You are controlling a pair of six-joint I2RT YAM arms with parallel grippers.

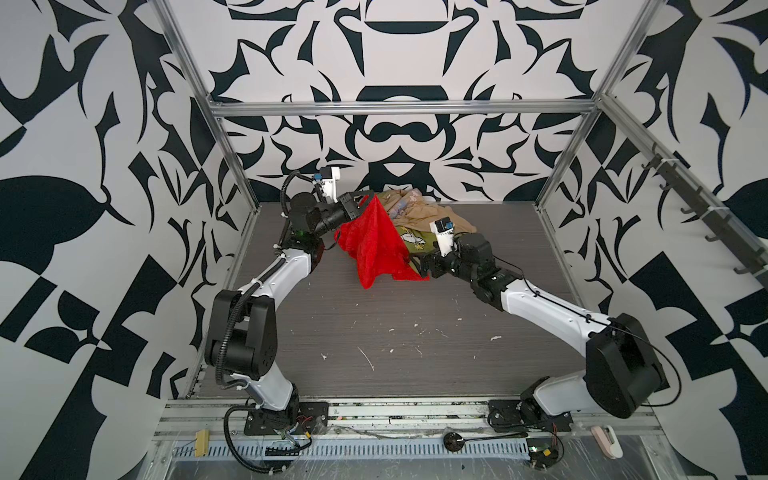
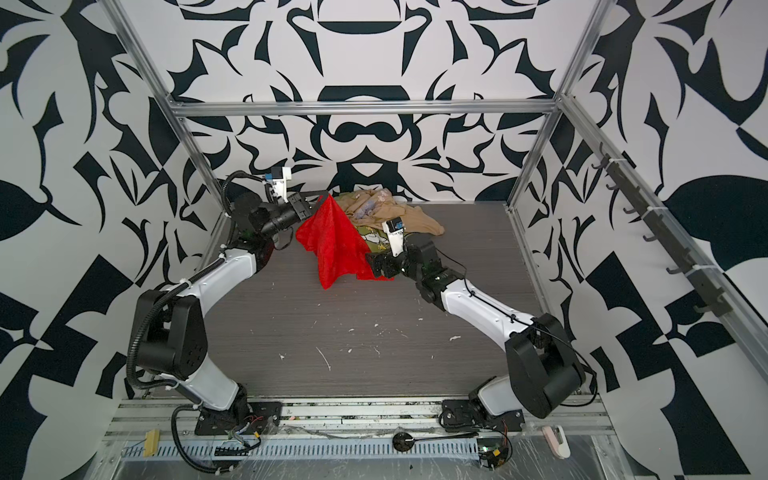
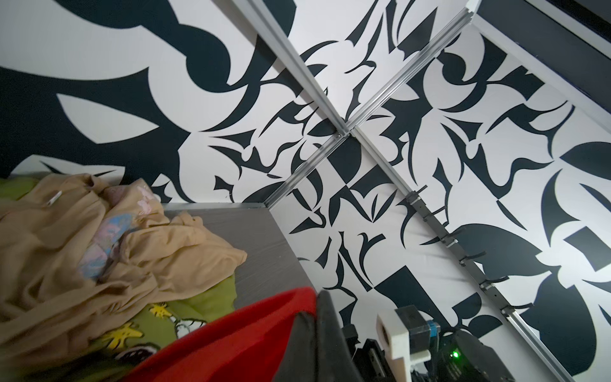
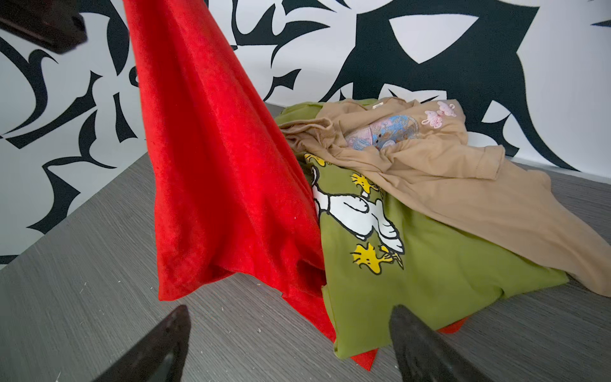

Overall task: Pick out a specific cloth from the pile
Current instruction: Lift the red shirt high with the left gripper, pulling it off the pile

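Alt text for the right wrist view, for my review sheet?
A red cloth hangs from above the frame down to the grey table, its lower edge tucked under an olive-green cartoon shirt that has a beige garment lying on top. The right tool hovers in front, open and empty.

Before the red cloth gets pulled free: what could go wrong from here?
The red cloth, pinched by the left gripper, runs under the green shirt; lifting may drag the shirt and the beige garment along. The open right gripper sits at both hems and could catch the shirt too.
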